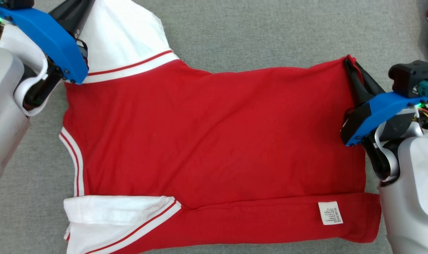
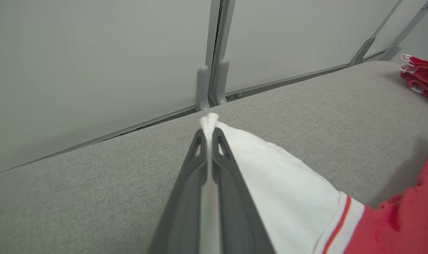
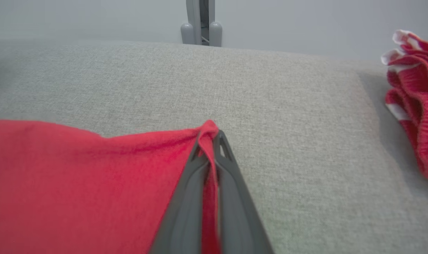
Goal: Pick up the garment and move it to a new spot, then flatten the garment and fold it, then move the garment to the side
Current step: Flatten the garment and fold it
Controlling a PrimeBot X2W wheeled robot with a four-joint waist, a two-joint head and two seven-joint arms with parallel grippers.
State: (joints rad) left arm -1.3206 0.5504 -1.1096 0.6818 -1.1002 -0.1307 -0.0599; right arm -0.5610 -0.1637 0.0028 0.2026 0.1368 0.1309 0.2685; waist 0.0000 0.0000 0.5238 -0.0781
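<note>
The garment (image 1: 214, 137) is a red shirt with white, red-striped sleeves, spread on the grey surface, its near long edge folded over with a white label showing. My left gripper (image 2: 209, 135) is shut on the far white sleeve (image 2: 284, 183), white cloth pinched between its fingers. It enters the head view at the top left, its tips past the frame's top edge. My right gripper (image 1: 348, 63) is shut on the shirt's far right corner; in the right wrist view the gripper (image 3: 210, 139) has red fabric (image 3: 76, 183) squeezed between its fingers.
A pile of other red and white clothes (image 3: 415, 102) lies at the far right of the grey surface (image 1: 270, 31), also seen as the pile (image 2: 422, 76) near the back edge. Pale wall panels (image 2: 94, 63) stand right behind the surface.
</note>
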